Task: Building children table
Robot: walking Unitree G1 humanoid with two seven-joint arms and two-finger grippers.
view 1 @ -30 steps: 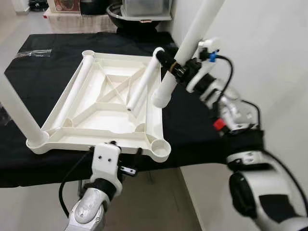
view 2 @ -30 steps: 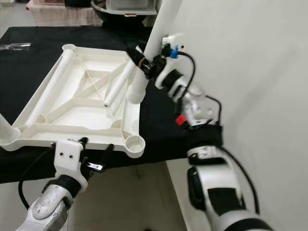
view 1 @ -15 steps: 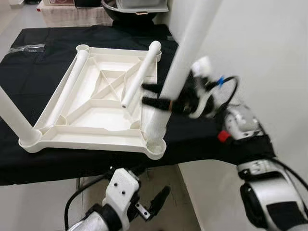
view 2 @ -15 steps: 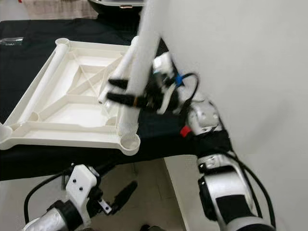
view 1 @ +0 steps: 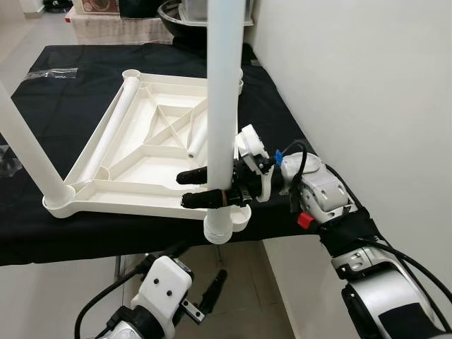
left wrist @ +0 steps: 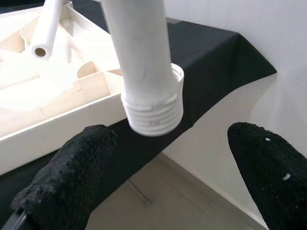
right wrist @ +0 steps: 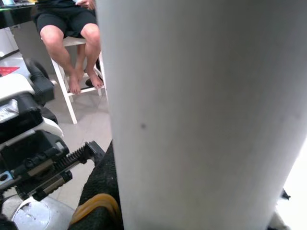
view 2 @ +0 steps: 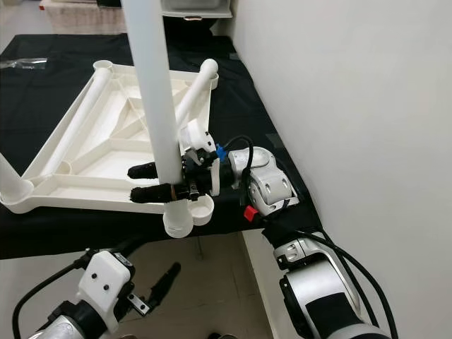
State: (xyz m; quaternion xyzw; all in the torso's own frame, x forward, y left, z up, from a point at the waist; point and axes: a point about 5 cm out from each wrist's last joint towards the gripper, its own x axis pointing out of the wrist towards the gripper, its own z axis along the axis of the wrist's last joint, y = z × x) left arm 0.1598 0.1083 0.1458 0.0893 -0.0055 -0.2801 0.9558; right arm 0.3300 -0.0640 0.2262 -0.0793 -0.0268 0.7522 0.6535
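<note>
Right tool [view 1: 203, 188] pinches a white leg tube [view 1: 222, 106] between its black fingers [view 1: 192, 175], holding it upright with its ribbed lower end [left wrist: 152, 112] just outside the near right corner socket [view 1: 242, 216] of the upturned white tabletop [view 1: 152, 169], at about 5 o'clock on that piece. The tabletop lies on a black-draped table [view 1: 282, 134]. Another leg [view 1: 28, 148] stands in the corner at 7 o'clock, and two more tubes [view 1: 106, 138] lie inside the frame. Left tool [view 1: 205, 296] is just off the near table edge at 6 o'clock, fingers spread (nothing between them). A seated person's legs [right wrist: 72, 43] appear in the right wrist view.
</note>
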